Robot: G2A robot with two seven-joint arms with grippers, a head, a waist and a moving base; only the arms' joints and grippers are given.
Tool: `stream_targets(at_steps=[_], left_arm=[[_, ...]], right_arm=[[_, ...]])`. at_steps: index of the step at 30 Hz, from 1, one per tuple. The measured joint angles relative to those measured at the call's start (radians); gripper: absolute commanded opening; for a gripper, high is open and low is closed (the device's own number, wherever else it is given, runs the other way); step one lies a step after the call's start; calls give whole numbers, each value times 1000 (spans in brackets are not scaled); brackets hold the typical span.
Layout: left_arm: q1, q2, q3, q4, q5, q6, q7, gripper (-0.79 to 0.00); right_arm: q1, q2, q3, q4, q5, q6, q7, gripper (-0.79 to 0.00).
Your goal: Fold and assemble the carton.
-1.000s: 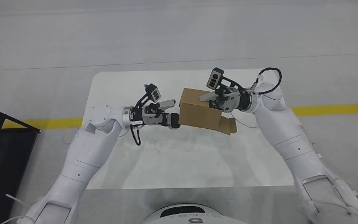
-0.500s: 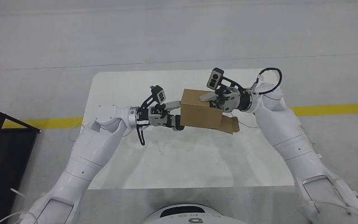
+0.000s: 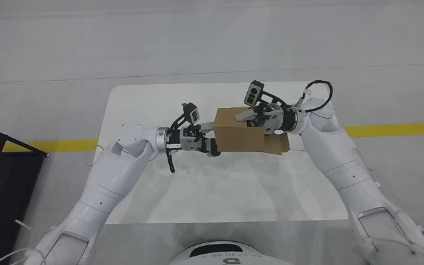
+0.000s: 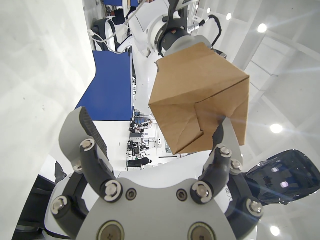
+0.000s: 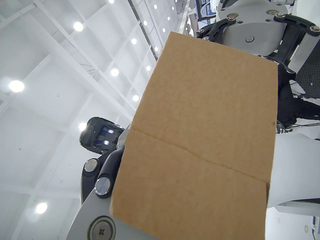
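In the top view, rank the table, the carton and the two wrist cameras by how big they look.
1. The table, by far the largest.
2. The carton.
3. The right wrist camera and the left wrist camera look about alike, too close to rank.

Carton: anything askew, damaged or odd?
No damage shows. One flap of the carton juts out unfolded at the end away from the left gripper; the end facing it is folded shut.

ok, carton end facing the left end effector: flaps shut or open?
Shut. Left wrist view: carton flaps there lie folded flat, meeting at a stepped seam.
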Motion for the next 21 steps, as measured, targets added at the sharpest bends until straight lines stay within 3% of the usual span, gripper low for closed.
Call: stream_targets(at_steps=[9, 16, 21], left_arm=[[20, 15, -77, 32, -27, -28, -2, 0], [59, 53, -266, 111, -60, -60, -2, 0], [75, 84, -427, 178, -68, -79, -5, 0]], right_arm=[[-5, 0, 8, 1, 12, -3, -7, -785], [-5, 3, 14, -4, -7, -4, -27, -785], [83, 28, 18, -55, -236, 183, -184, -785]])
